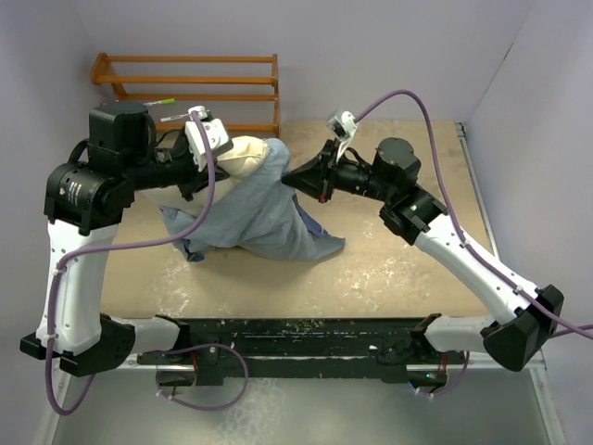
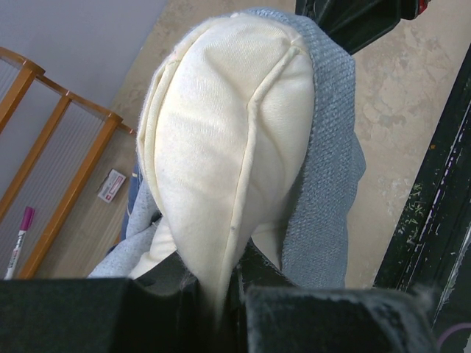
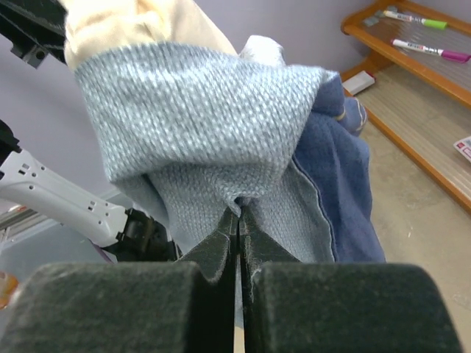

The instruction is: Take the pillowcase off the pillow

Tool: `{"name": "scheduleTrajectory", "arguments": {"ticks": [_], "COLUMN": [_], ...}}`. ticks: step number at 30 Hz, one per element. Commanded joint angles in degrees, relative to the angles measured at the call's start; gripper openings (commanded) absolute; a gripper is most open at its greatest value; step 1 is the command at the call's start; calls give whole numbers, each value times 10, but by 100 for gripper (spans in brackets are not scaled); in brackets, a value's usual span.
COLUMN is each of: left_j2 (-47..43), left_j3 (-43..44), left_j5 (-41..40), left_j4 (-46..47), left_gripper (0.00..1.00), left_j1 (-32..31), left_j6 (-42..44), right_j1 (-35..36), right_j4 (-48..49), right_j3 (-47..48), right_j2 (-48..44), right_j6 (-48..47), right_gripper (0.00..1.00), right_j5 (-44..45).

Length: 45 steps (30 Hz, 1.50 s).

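The cream pillow (image 1: 243, 153) is held up off the table at the back left, one end bare. My left gripper (image 1: 206, 165) is shut on the pillow's seamed corner (image 2: 228, 132), which is pinched between the left gripper's (image 2: 221, 283) black fingers. The blue pillowcase (image 1: 264, 209) still wraps the pillow's other end and hangs down to the table. Its paler inside (image 3: 206, 110) faces the right wrist camera, under the bare pillow end (image 3: 132, 26). My right gripper (image 1: 296, 176) is shut on a small fold of the pillowcase (image 2: 327, 169), with the right gripper's (image 3: 239, 213) tips nipping the weave.
A wooden rack (image 1: 185, 79) stands against the back wall, with markers (image 3: 430, 50) and a small white block (image 2: 112, 184) on its shelves. Another marker (image 2: 18, 239) lies on the rack. A black rail (image 1: 296, 336) runs along the near table edge. Walls close in on both sides.
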Motion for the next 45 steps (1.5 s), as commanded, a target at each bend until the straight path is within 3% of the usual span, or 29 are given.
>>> {"name": "scheduleTrajectory", "arguments": {"ticks": [1, 9, 16, 23, 27, 28, 30, 33, 34, 39, 45], "left_j2": [-24, 4, -15, -34, -37, -36, -27, -18, -20, -24, -15], "left_j3": [13, 49, 74, 127, 145, 146, 147, 120, 103, 34, 10], "left_j5": [-4, -163, -174, -202, -167, -146, -101, -56, -48, -24, 29], "left_j4": [57, 107, 166, 275, 298, 289, 249, 197, 193, 195, 169], "left_gripper": [0, 0, 0, 0, 0, 0, 0, 0, 0, 0, 0], "left_j1": [2, 2, 2, 2, 2, 2, 2, 2, 2, 2, 2], "left_j6": [-4, -40, -71, -101, -124, -128, -130, -137, -141, -155, -153], "right_j1": [1, -36, -36, -36, -32, -26, -19, -19, -20, -17, -5], "right_j4": [25, -23, -16, -92, -118, -122, -113, -131, -142, -216, -232], "right_j3": [-34, -191, -290, -305, -281, -267, -235, -142, -101, 124, 249], "right_j2": [-35, -85, -61, 38, 48, 30, -26, -91, -95, -61, -1], "right_j6": [16, -2, 23, 43, 35, 23, -2, -21, -29, -92, -98], "right_gripper": [0, 0, 0, 0, 0, 7, 42, 69, 74, 86, 91], "right_j5": [23, 110, 223, 385, 451, 451, 427, 321, 276, 139, 21]}}
